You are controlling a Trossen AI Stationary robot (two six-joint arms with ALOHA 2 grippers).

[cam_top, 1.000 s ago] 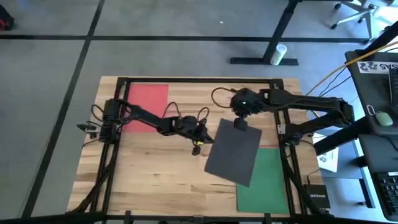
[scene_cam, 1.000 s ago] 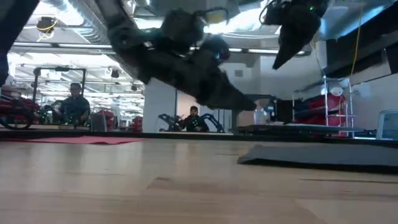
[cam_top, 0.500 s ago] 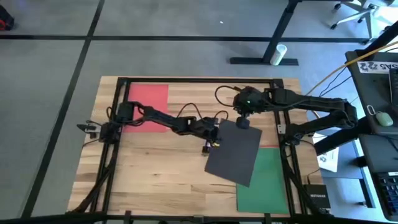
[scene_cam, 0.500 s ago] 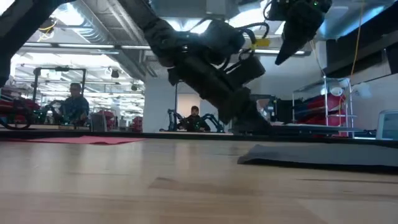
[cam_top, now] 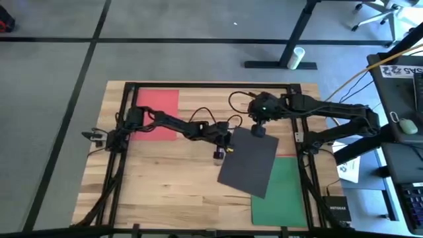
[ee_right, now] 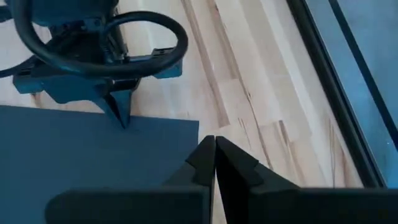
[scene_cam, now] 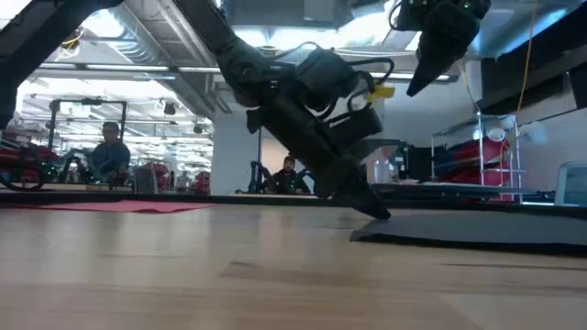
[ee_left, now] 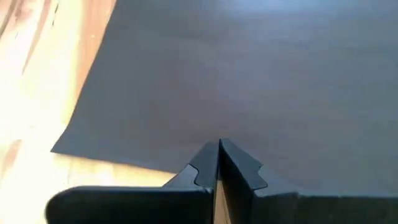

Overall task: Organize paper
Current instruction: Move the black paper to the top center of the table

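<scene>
Closed left gripper set at the flat matte black paper sheet.
Nothing is held; the right gripper, also closed and empty, is raised above.

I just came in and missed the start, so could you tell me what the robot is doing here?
It is sorting coloured paper on the wooden table. The left gripper, fingers shut, has its tips down at the edge of the black sheet, which lies skewed, partly over the green sheet. The right gripper, also shut, hangs above the black sheet's far corner. A red sheet lies flat at the far left corner.
</scene>
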